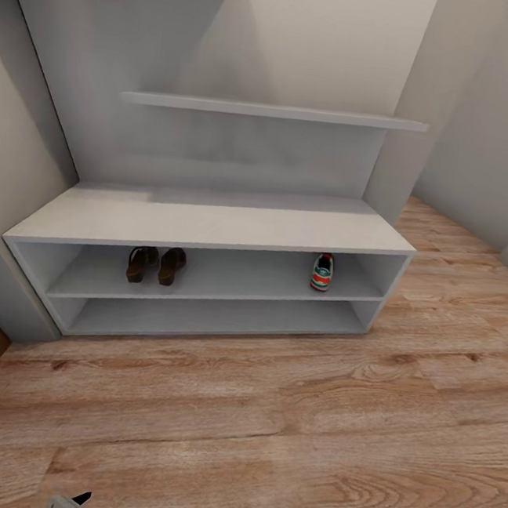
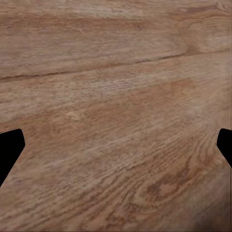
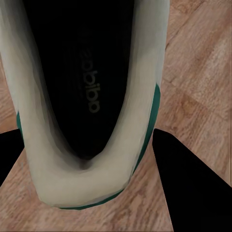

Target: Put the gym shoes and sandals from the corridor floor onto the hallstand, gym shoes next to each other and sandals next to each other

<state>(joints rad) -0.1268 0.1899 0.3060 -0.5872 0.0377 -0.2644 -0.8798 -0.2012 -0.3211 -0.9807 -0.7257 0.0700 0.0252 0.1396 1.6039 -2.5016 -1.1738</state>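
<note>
You are on the last shoe: the two sandals (image 1: 156,265) already sit side by side on the upper shelf of the hallstand (image 1: 210,221), towards its left end, and one gym shoe (image 1: 322,271) stands alone near the right end of the same shelf. The second gym shoe (image 3: 92,96) is seen in the right wrist view, its dark opening and cream collar sitting between the fingers of your right claw (image 3: 89,159), which bracket it on either side; it looks gripped, but whether the fingers truly press the shoe I cannot tell from here. Your left claw (image 2: 116,145) is spread wide, with nothing in it, over the bare corridor floor (image 1: 267,413). The next move, as I judge it, calls for carrying this shoe to the right part of the upper shelf and setting it down just beside its mate. Mind the top board above that shelf and the right end wall, and take care not to knock the standing shoe over.
</note>
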